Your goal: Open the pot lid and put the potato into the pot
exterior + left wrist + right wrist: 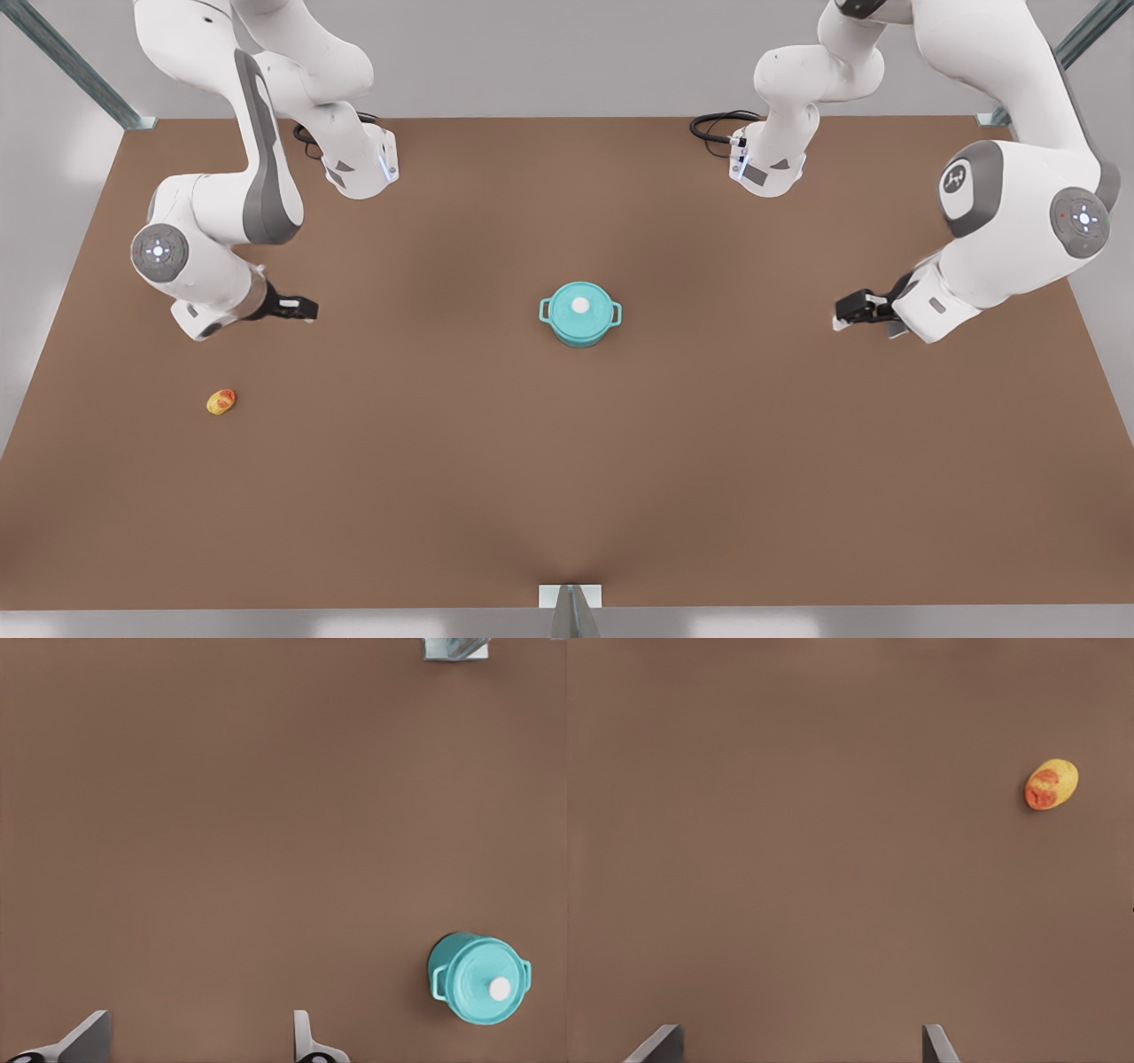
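The pot lid (580, 306) looks rigid and light, best pinched by its knob; the potato (221, 401) looks small, firm; both grippers' jaws spread, empty: right gripper (301, 309), left gripper (849, 310).

Your two glossy white, round-jointed robot arms (221, 208)

You see grey side panels, round grey joint caps with small lights, black two-finger grippers (306, 308), and looped black cables (722, 124) at the bases.
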